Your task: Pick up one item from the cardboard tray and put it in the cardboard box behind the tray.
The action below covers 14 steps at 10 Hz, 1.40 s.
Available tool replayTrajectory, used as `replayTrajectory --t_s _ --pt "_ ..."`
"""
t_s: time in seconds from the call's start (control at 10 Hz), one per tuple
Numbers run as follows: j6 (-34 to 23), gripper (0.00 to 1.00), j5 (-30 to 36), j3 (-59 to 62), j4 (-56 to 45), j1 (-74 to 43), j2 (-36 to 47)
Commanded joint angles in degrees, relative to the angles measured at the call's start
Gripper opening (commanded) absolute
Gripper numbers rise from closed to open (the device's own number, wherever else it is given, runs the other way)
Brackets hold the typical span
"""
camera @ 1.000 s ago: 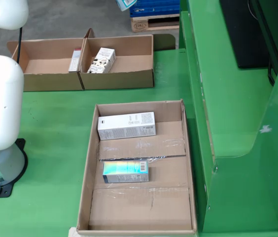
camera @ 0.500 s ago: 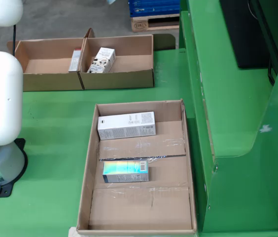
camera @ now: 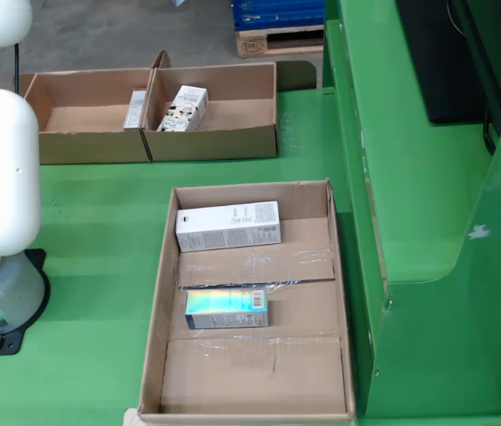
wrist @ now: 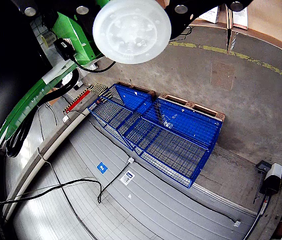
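Not yet reaching for tray (camera: 156, 355) item, jaws state unclear, out of sight.
Aiming squarely over white box (camera: 227, 225) is looking the easiest pick.

- Your fixed view looks down from above and in front at the green table (camera: 99, 231), close enough that the cardboard tray (camera: 156, 302) fills the lower middle, with the cardboard boxes (camera: 224, 142) behind it.
- Your gripper-riding view faces away from the table, out over the concrete floor (wrist: 261, 110) and a blue wire-mesh crate (wrist: 156, 132), far off.
- You share the blue crate (camera: 277, 13): the fixed view catches it at its top edge.
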Motion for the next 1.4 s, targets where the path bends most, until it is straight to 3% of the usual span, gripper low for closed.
replayTrajectory --t_s 0.0,1.3 --pt "0.0 0.0 -0.6 1.4 0.7 0.3 2.0" --pt "2.1 0.0 -0.6 1.4 0.7 2.6 3.4"
